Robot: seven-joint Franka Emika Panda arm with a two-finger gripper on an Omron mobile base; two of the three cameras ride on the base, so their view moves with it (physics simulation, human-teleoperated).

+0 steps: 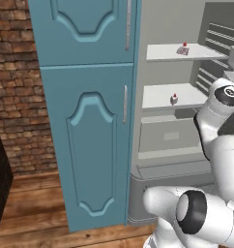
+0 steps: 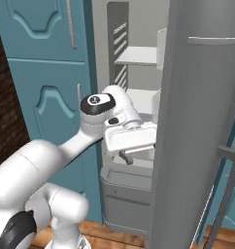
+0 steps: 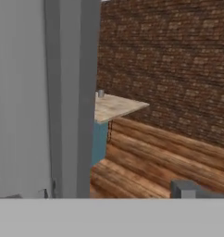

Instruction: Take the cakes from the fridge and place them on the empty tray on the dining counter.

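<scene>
The left base view shows both cakes in the open fridge (image 1: pixel 167 135): one cake (image 1: pixel 183 49) near the upper shelf's front edge, the other cake (image 1: pixel 174 99) on the shelf below. In the right base view the arm bends toward the fridge door's edge, the gripper (image 2: pixel 125 156) at lower-shelf height. Its fingers stand spread, holding nothing.

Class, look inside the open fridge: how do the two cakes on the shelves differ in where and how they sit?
The upper cake sits on the higher white shelf, further right; the lower cake sits on the shelf beneath, further left. The upper cake looks wider and lies flatter; the lower cake looks narrower and more upright. Both are tiny whitish wedges topped with a red cherry.
</scene>
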